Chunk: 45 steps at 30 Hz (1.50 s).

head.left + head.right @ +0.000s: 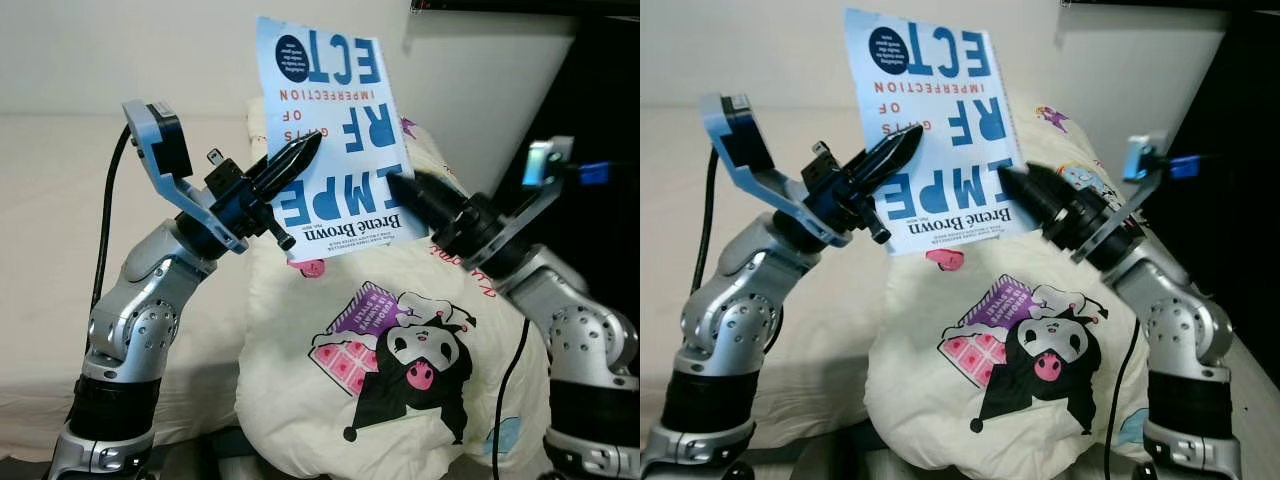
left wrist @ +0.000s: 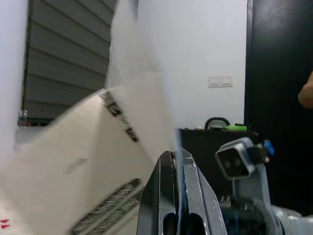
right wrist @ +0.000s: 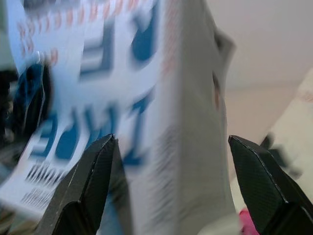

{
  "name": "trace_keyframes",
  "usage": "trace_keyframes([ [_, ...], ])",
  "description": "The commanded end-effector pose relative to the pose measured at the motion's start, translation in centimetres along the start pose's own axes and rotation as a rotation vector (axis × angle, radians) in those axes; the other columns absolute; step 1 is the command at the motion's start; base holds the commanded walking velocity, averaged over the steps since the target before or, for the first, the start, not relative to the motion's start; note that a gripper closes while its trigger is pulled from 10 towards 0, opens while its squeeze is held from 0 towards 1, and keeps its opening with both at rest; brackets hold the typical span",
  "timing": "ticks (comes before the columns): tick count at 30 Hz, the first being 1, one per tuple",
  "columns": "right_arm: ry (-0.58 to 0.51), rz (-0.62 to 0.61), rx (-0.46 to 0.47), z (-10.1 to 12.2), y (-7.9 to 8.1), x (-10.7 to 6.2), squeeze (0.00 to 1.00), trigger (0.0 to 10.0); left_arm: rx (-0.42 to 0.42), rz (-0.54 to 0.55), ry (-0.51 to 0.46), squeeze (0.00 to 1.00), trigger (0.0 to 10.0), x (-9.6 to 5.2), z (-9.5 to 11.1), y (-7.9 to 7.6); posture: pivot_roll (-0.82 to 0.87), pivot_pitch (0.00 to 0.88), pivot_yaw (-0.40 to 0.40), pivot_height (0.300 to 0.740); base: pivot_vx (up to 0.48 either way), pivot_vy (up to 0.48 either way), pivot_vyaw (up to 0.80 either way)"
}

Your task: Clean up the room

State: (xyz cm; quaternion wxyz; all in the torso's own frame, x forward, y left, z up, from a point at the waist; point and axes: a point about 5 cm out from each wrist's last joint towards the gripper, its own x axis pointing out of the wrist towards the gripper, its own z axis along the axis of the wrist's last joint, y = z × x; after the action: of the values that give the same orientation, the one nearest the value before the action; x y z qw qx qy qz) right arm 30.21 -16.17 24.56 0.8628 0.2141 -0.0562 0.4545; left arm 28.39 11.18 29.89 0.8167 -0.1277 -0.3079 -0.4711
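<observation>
Below, a cartoon-print pillow (image 1: 400, 360) fronts the raised book (image 1: 335, 140).

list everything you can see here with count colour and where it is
book: 1, white and light blue cover with blue and orange letters, held upside down in the air between both grippers, above the pillow
pillow: 1, cream with a black, white and pink cartoon figure, propped at the bed's edge in front of the robot
bed: 1, beige sheet, on the robot's left, reaching back to the wall
wall: 1, off-white, behind the bed
dark panel: 1, black, at far right
left gripper: 1, black fingers shut, pinching the book's front cover
right gripper: 1, black fingers open either side of the book's edge, seen in the right wrist view
</observation>
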Motion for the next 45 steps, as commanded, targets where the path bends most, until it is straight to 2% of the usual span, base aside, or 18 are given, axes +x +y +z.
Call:
trace_keyframes([
  [1,0.056,0.010,-0.005,-0.7,0.3,0.1,0.00,10.0,0.007,-0.043,-0.049,0.00,10.0,0.5,0.8,-0.8,0.01,0.025,-0.062,0.492,0.000,0.000,0.00],
  [5,0.135,0.006,0.026,-2.0,0.5,-0.2,0.00,10.0,0.005,-0.050,-0.053,0.00,10.0,0.7,0.8,-1.0,0.00,0.025,-0.063,0.492,0.000,0.000,0.00],
  [7,0.139,0.004,0.028,-2.1,0.5,-0.3,0.00,10.0,0.003,-0.052,-0.054,0.00,10.0,0.7,0.9,-1.1,0.00,0.027,-0.061,0.492,0.000,0.000,0.00],
  [16,0.054,0.030,0.023,-1.0,0.8,-0.3,0.00,10.0,-0.007,-0.064,-0.058,0.00,10.0,0.9,0.8,-1.3,0.00,0.028,-0.061,0.492,0.000,0.000,0.00],
  [22,-0.004,0.087,-0.001,0.1,1.5,-0.4,0.00,10.0,-0.018,-0.061,-0.052,0.00,10.0,0.7,0.4,-1.4,0.00,0.029,-0.062,0.492,0.000,0.000,0.00],
  [32,0.004,0.105,-0.026,0.2,1.7,-0.4,0.00,10.0,-0.029,-0.065,-0.052,0.00,10.0,0.7,0.3,-1.4,0.00,0.029,-0.062,0.492,0.000,0.000,0.00],
  [36,0.021,0.075,-0.041,-0.1,1.3,-0.1,0.00,10.0,-0.075,-0.089,-0.124,0.00,10.0,1.2,1.2,-1.8,0.00,0.028,-0.064,0.492,0.000,0.000,0.00],
  [41,-0.024,0.094,-0.026,0.1,1.4,0.4,0.00,10.0,-0.140,-0.108,-0.201,0.00,10.0,1.8,2.0,-2.1,0.00,0.025,-0.066,0.492,0.000,0.000,0.00],
  [42,-0.035,0.099,-0.023,0.2,1.4,0.5,0.00,4.2,-0.144,-0.109,-0.201,0.00,10.0,1.8,1.9,-2.2,0.00,0.025,-0.066,0.492,0.000,0.000,0.00],
  [43,-0.035,0.099,-0.023,0.2,1.4,0.5,0.00,4.2,-0.144,-0.109,-0.201,0.00,10.0,1.8,1.9,-2.2,0.00,0.025,-0.066,0.492,0.000,0.000,0.00],
  [44,-0.048,0.110,-0.014,0.3,1.5,0.5,0.00,0.0,-0.145,-0.109,-0.200,0.00,10.0,1.8,1.8,-2.3,0.00,0.025,-0.066,0.492,0.000,0.000,0.00],
  [45,-0.073,0.148,-0.008,0.5,1.9,0.5,0.00,0.0,-0.152,-0.109,-0.196,0.00,10.0,1.8,1.5,-2.4,0.00,0.025,-0.065,0.492,0.000,0.000,0.00],
])
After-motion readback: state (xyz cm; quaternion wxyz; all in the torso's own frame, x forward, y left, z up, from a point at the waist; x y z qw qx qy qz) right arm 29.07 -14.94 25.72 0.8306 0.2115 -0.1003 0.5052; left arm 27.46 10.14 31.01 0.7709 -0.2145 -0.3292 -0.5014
